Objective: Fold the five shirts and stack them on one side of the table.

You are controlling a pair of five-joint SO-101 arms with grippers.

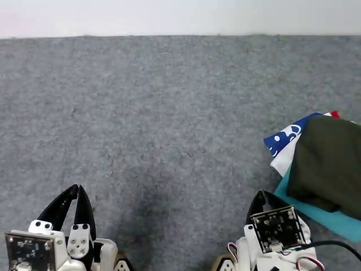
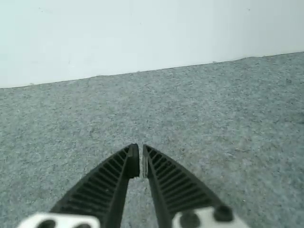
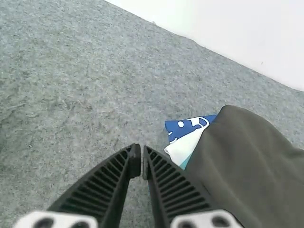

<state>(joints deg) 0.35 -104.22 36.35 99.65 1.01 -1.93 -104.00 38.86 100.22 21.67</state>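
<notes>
A stack of folded shirts lies at the right edge of the table, with a dark olive shirt (image 1: pixel 330 161) on top. Under it show a teal shirt (image 1: pixel 333 217), a white one (image 1: pixel 285 158) and a blue patterned one (image 1: pixel 285 135). In the right wrist view the olive shirt (image 3: pixel 247 161) lies just beyond and beside the fingertips. My right gripper (image 1: pixel 261 197) hovers near the front edge, just left of the stack, shut and empty (image 3: pixel 141 154). My left gripper (image 1: pixel 78 189) hovers at the front left, shut with nothing in it (image 2: pixel 140 152).
Grey felt-like cloth covers the table (image 1: pixel 169 113), and a white wall (image 1: pixel 180 17) runs along its far edge. Open cloth stretches across the middle and left.
</notes>
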